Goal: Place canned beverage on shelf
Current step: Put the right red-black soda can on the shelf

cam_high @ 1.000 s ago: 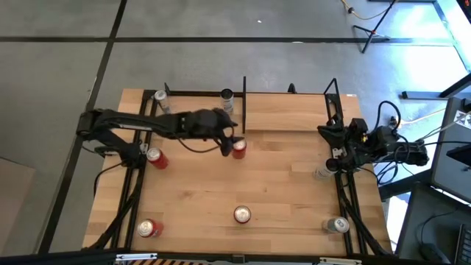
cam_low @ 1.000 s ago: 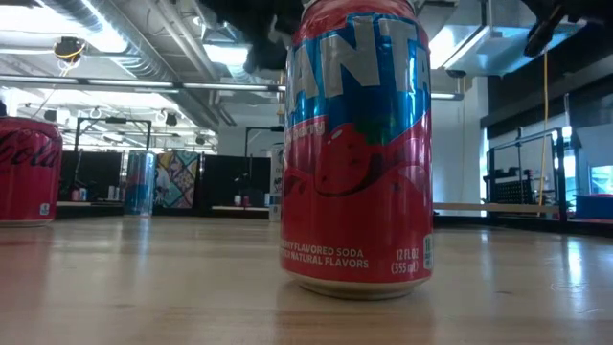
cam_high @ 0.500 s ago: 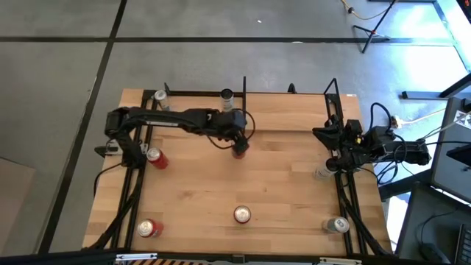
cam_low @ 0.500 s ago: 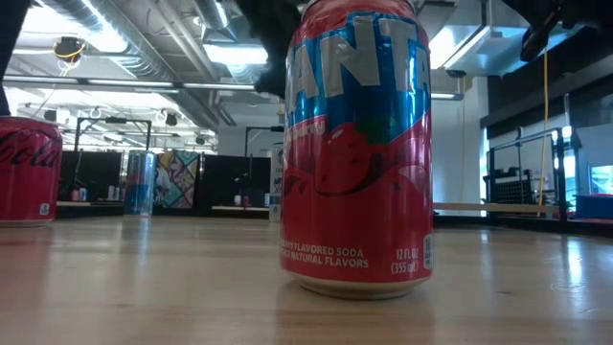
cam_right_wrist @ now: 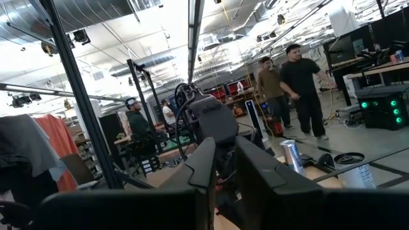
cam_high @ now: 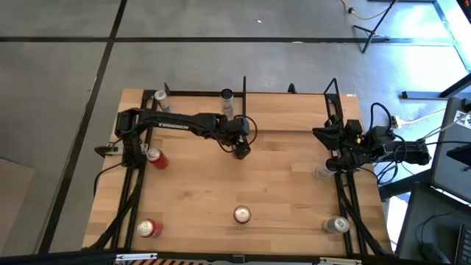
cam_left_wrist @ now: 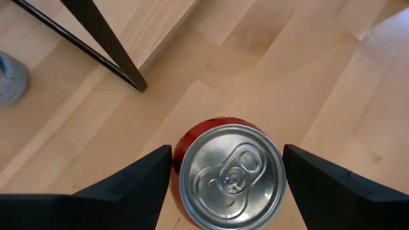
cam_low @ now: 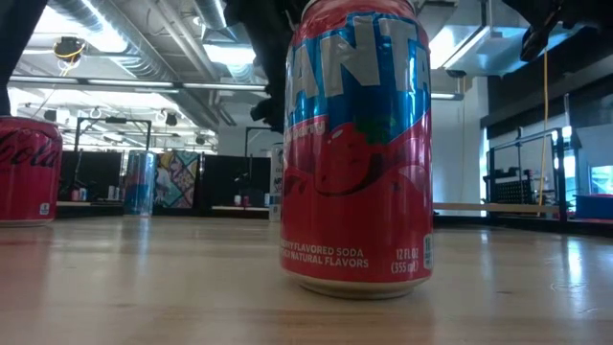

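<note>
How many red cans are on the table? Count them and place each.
4: one under the left claw, beside the shelf, shown in the wrist view; one by the left arm's base; one front-left; one front-centre. Others may be hidden.

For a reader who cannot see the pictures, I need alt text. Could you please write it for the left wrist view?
Seen from directly above, a red can with a silver top and unopened pull tab stands on the light wooden table, between the open left gripper's two dark fingers, one on each side with a small gap. Behind it is a black post of the shelf and part of a grey can.
</note>
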Motion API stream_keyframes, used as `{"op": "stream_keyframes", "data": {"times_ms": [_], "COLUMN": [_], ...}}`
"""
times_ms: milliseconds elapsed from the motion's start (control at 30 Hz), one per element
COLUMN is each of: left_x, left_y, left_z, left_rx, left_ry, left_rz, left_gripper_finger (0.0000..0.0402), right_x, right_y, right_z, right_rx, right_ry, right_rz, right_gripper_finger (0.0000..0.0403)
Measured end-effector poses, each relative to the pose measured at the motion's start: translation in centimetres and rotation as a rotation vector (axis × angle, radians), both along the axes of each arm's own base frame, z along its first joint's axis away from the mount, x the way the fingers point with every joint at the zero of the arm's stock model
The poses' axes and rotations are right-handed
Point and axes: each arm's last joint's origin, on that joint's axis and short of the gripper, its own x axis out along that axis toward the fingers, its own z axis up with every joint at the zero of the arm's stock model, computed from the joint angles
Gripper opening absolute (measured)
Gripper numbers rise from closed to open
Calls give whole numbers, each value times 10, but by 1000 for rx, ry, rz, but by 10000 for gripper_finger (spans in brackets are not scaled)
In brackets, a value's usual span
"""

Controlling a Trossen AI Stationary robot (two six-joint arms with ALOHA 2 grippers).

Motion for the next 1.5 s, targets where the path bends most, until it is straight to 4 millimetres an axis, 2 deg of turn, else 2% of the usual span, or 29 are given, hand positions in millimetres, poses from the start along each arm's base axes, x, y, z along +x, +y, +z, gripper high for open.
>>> {"op": "stream_keyframes", "data": {"times_ms": [267,533,900,1133,1267,1333,1400,1500], "left_x": [4,4,2,3,3,3,2,5], "left_y": [0,0,5,6,6,4,1,-4], "left_z": [-10,-11,-17,-27,-28,-25,-18,10], "left_rx": [7,18,-9,-13,-18,-10,-9,-5], "left_ry": [35,46,76,119,124,121,134,101], "left_rz": [-43,-64,-75,-83,-121,-144,-180,-235], "left_gripper_finger": [283,241,321,325,298,275,272,272], "right_x": [1,1,1,1,1,1,1,1], "right_y": [0,0,0,0,0,0,0,0], "right_z": [-3,-3,-3,-3,-3,-4,-4,-4], "right_rx": [-20,-21,-18,-16,-15,-15,-15,-13], "right_ry": [36,40,38,38,38,42,44,45], "right_rz": [-6,-6,4,5,3,1,0,-3], "right_gripper_finger": [50,50,50,50,50,50,50,50]}}
